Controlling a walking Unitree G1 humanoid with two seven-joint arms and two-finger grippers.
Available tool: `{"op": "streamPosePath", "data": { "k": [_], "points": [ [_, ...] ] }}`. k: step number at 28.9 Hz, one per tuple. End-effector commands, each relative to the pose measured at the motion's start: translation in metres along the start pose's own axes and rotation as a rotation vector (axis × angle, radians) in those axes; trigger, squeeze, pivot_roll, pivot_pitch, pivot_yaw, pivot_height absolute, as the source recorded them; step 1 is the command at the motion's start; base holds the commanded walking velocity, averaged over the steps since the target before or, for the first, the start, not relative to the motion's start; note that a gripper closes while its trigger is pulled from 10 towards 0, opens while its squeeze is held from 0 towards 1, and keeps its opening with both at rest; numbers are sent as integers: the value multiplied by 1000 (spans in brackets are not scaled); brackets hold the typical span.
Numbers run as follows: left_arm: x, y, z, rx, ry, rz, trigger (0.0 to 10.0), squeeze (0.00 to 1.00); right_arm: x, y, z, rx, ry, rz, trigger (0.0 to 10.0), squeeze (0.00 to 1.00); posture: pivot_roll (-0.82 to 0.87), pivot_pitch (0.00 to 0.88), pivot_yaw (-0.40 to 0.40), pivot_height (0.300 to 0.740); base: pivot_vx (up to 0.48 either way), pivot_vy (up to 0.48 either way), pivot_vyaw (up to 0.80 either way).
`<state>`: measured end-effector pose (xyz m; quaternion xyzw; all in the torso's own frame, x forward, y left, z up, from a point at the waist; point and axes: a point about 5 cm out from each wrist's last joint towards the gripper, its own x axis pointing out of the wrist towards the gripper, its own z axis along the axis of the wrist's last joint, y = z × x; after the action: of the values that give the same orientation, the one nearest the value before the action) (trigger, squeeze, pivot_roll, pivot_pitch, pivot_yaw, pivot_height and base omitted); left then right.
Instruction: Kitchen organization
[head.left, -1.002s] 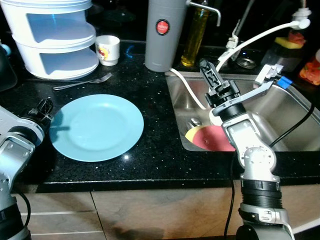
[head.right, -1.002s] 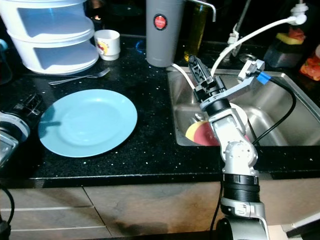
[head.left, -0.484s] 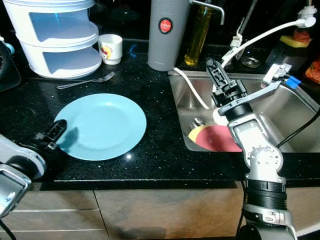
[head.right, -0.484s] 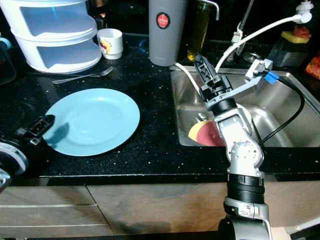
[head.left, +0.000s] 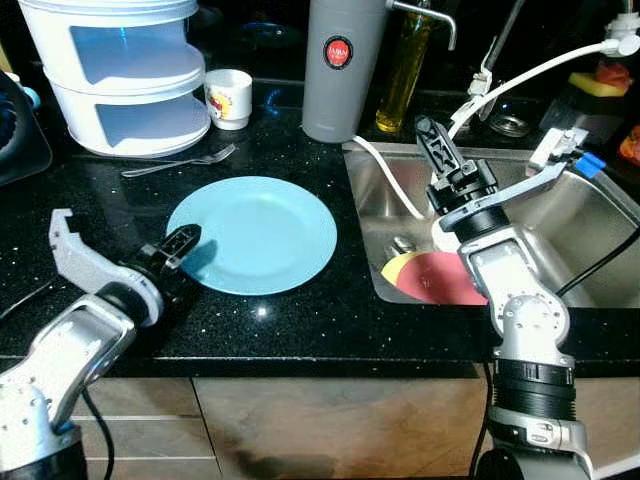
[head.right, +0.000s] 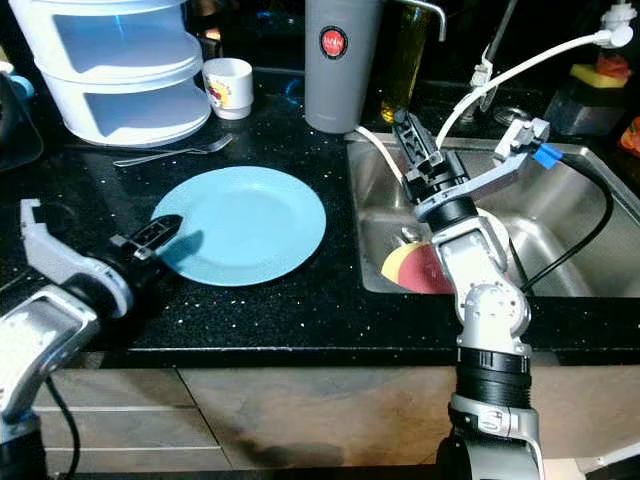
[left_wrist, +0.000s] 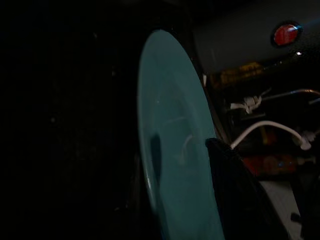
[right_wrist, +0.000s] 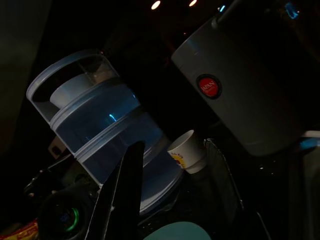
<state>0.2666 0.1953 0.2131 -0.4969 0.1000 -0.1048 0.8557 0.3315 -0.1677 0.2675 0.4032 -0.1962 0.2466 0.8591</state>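
A light blue plate (head.left: 255, 232) lies on the black counter, close to the sink's left edge. My left gripper (head.left: 183, 241) is at the plate's left rim, open, with one finger (left_wrist: 234, 196) over the plate (left_wrist: 170, 150) and the rim between the jaws. My right gripper (head.left: 433, 150) is raised over the sink's left edge, pointing up and away. It is open, and nothing sits between its fingers (right_wrist: 125, 190).
A white stacked container (head.left: 120, 80), a small cup (head.left: 228, 98) and a fork (head.left: 180, 160) are at the back left. A grey thermos (head.left: 338, 65) and an oil bottle (head.left: 400, 70) stand behind the sink (head.left: 570, 215), which holds a red and yellow plate (head.left: 430, 280). A white hose (head.left: 530, 70) crosses above it.
My left arm has swung in from the left and its gripper has reached the plate's rim. The plate has slid right towards the sink. The right arm has hardly moved.
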Motion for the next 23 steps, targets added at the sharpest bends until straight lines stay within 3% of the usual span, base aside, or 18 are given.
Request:
{"op": "streamPosePath", "data": {
  "k": [1,6,13,18,19,23],
  "points": [
    [2,1,-1,-24,-15,-10,0,0,-4,-3,3,-13,5,-14,10000,0,212,60,-59,740,0,0,0],
    [0,-10,8,-35,-65,-95,0,0,-3,-5,5,-12,-6,-14,10000,0,212,50,-56,740,0,0,0],
    [0,-14,14,-26,-103,-131,0,0,-2,-6,5,-17,-4,-9,10000,0,211,39,-56,740,0,0,0],
    [-9,-46,29,16,-179,-381,0,0,-4,-10,3,-6,2,-26,10000,0,211,39,-56,740,0,0,0],
    [-10,-50,32,33,-190,-403,10000,0,-4,-11,3,13,4,-26,10000,0,211,39,-56,740,0,0,0],
    [-14,-60,40,106,-204,-480,10000,0,-7,-8,5,119,-5,27,10000,0,206,32,-62,740,0,0,0]
  ]
}}
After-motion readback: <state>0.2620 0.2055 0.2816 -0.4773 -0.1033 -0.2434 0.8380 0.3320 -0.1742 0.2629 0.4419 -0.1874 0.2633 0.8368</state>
